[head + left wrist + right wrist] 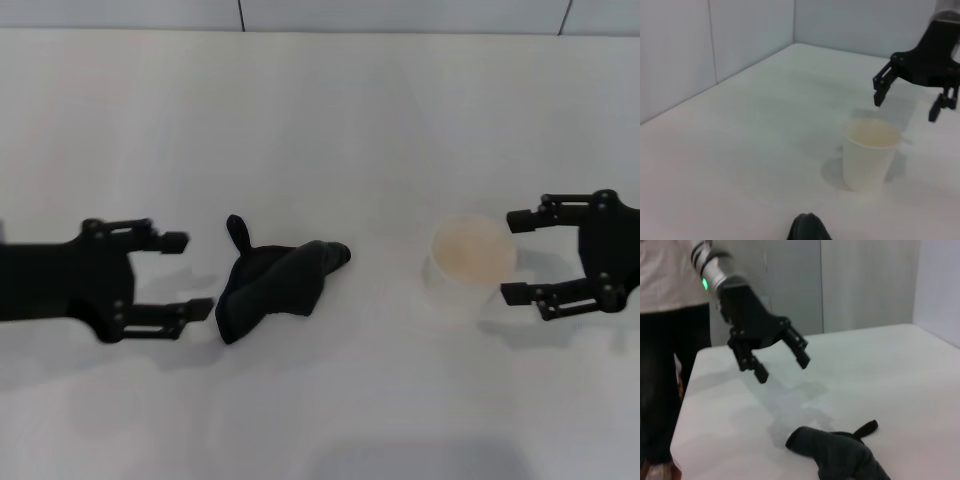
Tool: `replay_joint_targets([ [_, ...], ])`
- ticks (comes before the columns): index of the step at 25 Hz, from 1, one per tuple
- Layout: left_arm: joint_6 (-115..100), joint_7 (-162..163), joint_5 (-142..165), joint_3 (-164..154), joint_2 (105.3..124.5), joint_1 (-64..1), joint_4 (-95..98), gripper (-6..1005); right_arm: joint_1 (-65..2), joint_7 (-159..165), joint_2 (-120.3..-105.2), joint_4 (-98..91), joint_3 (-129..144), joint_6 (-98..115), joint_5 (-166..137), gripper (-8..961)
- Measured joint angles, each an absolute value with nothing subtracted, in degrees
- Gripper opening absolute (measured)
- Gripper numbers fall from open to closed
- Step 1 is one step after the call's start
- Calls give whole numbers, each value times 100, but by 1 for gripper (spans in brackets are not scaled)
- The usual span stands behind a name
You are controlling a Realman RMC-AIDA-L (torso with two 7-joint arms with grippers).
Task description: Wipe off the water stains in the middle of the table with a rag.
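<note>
White table, plain matte surface, bearing two items. Rag, black cloth, is lying crumpled just left of centre, its thin tail pointing toward 12 o'clock; nothing is gripping it. Paper cup, white, is standing upright at 3 o'clock of the rag, well apart from it, its inside showing a pale orange-tan tint. Left gripper is hovering at 9 o'clock of the rag, just beside it, fingers spread apart and holding nothing. Right gripper is hovering at 3 o'clock of the cup, fingers spread apart, tips above the cup's rim and clear of it. No puddle is showing on the tabletop in any view.
</note>
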State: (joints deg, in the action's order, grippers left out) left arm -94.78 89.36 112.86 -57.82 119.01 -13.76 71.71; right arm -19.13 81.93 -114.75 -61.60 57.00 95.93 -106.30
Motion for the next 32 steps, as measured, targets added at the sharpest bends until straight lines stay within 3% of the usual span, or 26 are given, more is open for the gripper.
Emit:
replay_joint_targets([
  [5,-9917,8384,11274,-5162,11900,-1179,7104,803,-1931,7926,-11364,-5726,5356,9875,-10682,825],
  [10,-10163,8171,11289,-4983,11899,-1111,7097,802,-1925,7864,-11337,-5577,5352,9898,-10696,824],
  [32,-10322,8046,11282,-4785,11868,-1056,6885,799,-1867,7525,-11477,-5538,5334,9635,-10688,825],
])
